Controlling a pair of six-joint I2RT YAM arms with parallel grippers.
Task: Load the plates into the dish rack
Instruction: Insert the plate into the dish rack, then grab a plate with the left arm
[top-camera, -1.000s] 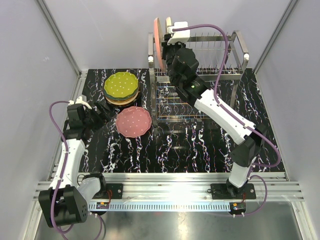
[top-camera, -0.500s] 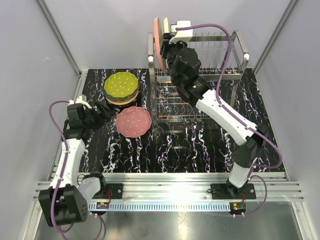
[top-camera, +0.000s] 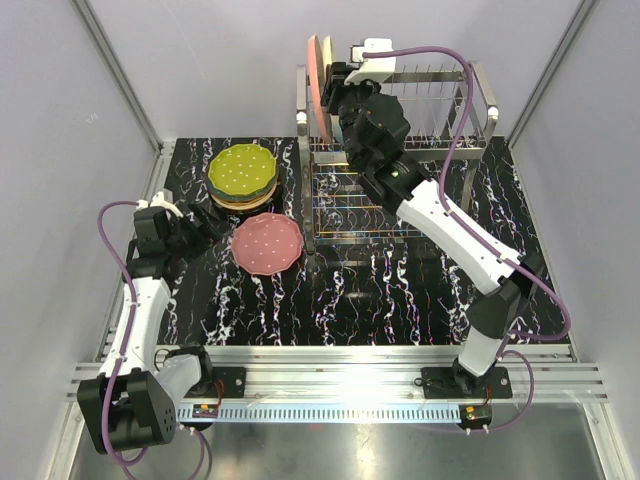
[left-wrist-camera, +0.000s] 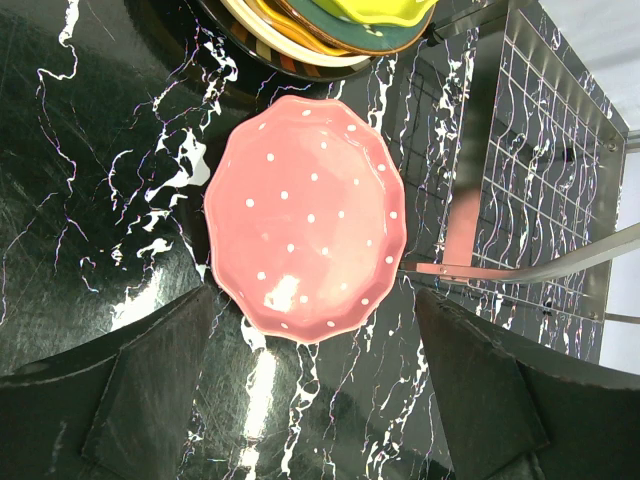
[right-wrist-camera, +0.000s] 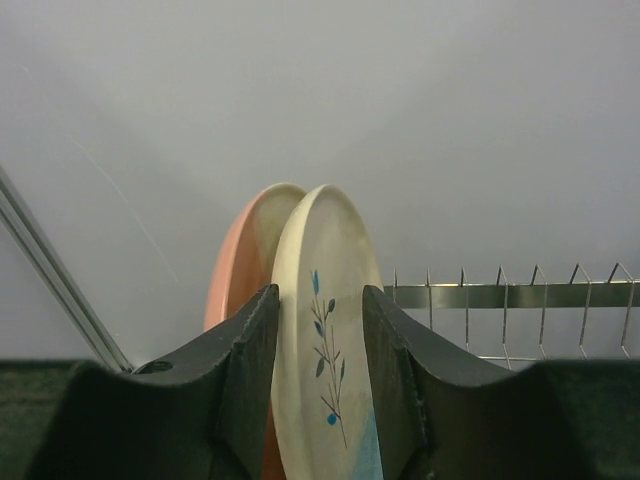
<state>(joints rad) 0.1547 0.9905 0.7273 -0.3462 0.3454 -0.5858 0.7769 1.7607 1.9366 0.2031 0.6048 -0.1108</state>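
- Dish rack (top-camera: 400, 150) at the table's (top-camera: 400, 290) far edge, holding two upright plates at the end nearest the stack.
- Stack of plates (top-camera: 243, 178) near the far left corner.
- Dotted pink plate (left-wrist-camera: 305, 215) lying flat beside the stack, under widely spread left jaws; likely next to be picked up.
- Cream plate (right-wrist-camera: 325, 350) slotted in, right jaws astride it; pinching or loosened, cannot tell.
- Probably the release step; next, a straight withdrawal without tipping it.

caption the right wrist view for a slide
Cream plate with blue leaf sprig upright between the jaws, pink plate beside it

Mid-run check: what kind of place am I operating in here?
Probably a lab robot cell, not a kitchen: plain grey panel walls enclose a black marbled table, and both arms are bolted to an aluminium rail.
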